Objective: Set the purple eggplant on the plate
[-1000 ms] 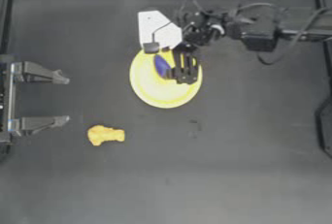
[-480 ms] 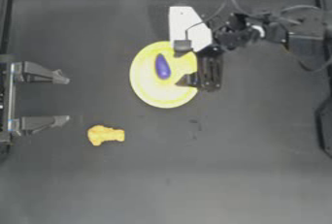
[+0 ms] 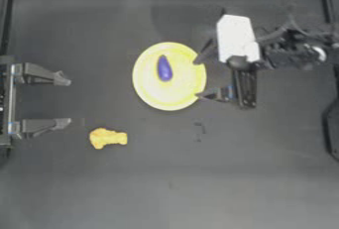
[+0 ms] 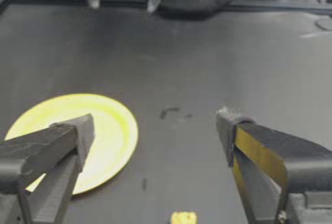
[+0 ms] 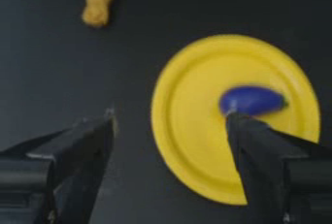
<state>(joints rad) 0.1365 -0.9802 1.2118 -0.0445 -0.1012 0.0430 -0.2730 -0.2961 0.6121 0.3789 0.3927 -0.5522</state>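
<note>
- The purple eggplant is lying on the plate, a little toward 11 o'clock of the plate's middle, with nothing gripping it; judged from this, the placing step looks done.
- The right tool is sitting just off the plate's 3 o'clock rim with its jaws spread wide and empty, one fingertip near the rim at 2 o'clock and the other near 4 o'clock.
- In the right wrist view the purple eggplant is showing just beyond one finger, apart from it as far as can be told, while the plate is filling the gap between the jaws.
- The likeliest trouble: a fingertip is sitting close enough to the rim that a low or sideways pull-out could be clipping the plate and sliding it, and the glossy, rounded eggplant could be rolling toward the edge or off onto the desk.
- A clean lift before drawing off toward 3 o'clock would be avoiding that.
- The left tool is waiting at the desk's 9 o'clock edge, jaws wide apart and empty, well clear of the plate.
- An orange-yellow food piece is lying on the desk at about 7 o'clock from the plate, well apart from it and out of the right arm's way.
- Nothing is standing between the right tool and its own side.
</note>
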